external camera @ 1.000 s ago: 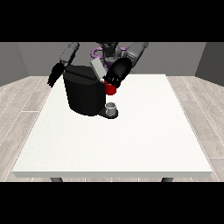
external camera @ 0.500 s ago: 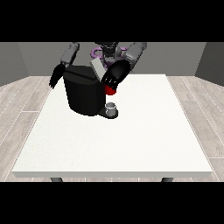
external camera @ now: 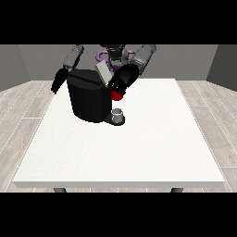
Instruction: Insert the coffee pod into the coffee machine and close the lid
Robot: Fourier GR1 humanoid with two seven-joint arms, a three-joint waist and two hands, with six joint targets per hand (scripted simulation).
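While my black robot hand at the view's right (external camera: 121,83) rests at the blocky, matte coffee machine (external camera: 89,98) on the white table (external camera: 139,148), its fingers' state is unclear; a small grey cup-shaped thing (external camera: 118,114) sits beneath.

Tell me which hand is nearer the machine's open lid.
Left hand, at the view's right: it is right beside the lid atop the coffee machine. The hand at the view's left hangs off the machine's far side.

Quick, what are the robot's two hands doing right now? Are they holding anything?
Hand at the view's right: at the coffee machine, by a red thing at the machine; fingers cannot be told.
Hand at the view's left: beside the machine, holding nothing visible; fingers cannot be told.
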